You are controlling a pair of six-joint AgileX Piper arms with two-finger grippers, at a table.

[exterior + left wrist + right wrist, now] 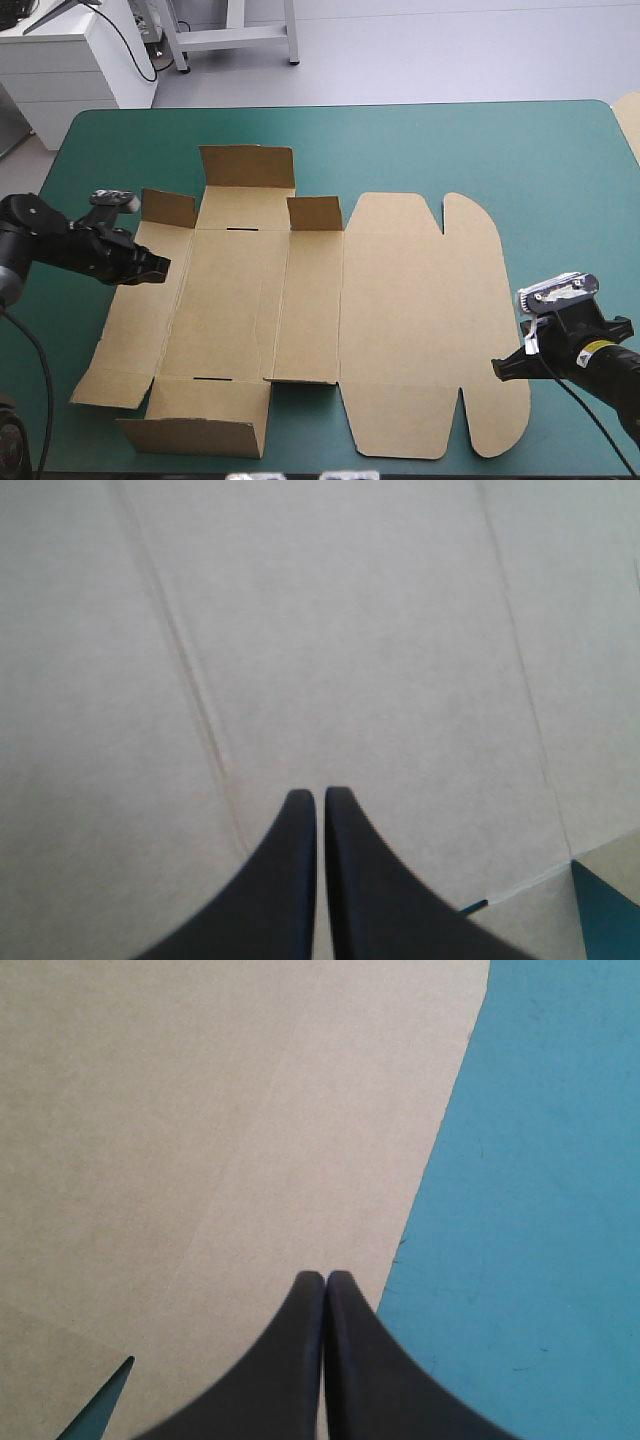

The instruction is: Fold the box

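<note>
A brown box (410,320) is lying as a cut, mostly flat sheet across the middle of a teal-green worktop (560,160). Its rounded lid end is reaching toward the worktop's right edge. A few small flaps (246,165) along the far side are standing upright.

The left pincer (155,266) is hovering over the sheet's left end. Its black fingers are pressed together with only a hairline between them, and they seem to be gripping nothing. The right pincer (500,368) is sitting at the lid's near right rim, fingers likewise closed to a point, with the tip just at the board's edge.

The risk, as I judge it, is this. With both pincers closed, a push on one end may be sliding the whole light sheet across the smooth worktop rather than bending it along a crease. A push could also be knocking flat the flaps already raised.
</note>
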